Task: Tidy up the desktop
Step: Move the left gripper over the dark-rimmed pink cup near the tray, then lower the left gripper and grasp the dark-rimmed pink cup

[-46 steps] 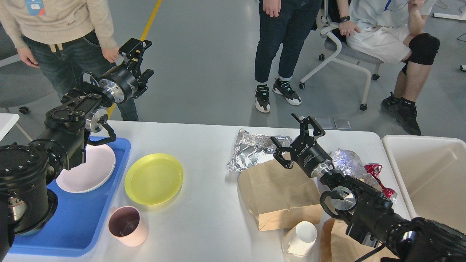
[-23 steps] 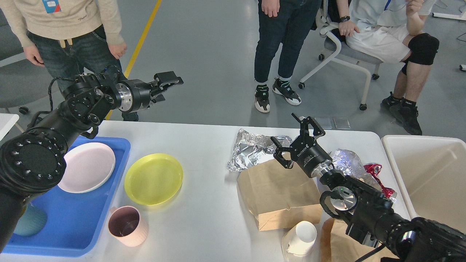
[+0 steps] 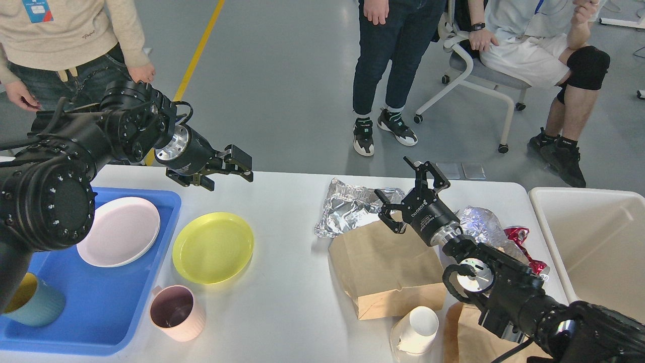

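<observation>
Partly hidden under the right arm: a second brown bag point(image 3: 466, 333), cut off at the lower edge, plus crumpled foil point(image 3: 481, 224) and a red wrapper point(image 3: 524, 242). Teal cup point(image 3: 33, 302) half covered by the left arm. On the white table point(image 3: 287, 302): blue tray point(image 3: 108, 312) at the left holding a pink plate point(image 3: 121, 232) and the teal cup; beside the tray, yellow plate point(image 3: 212, 247) and empty pink mug point(image 3: 176, 312). Beige bin point(image 3: 594, 242) just off the right edge, apparently empty. Brown bag point(image 3: 385, 267) lying flat, silver foil point(image 3: 347, 206) touching its far edge, white cup point(image 3: 418, 327) standing upright near the front. Left claw point(image 3: 229, 174) spread, empty, above the far edge. Right claw point(image 3: 410, 189) spread, empty, over the bag and foil. Bare room mid-table.
</observation>
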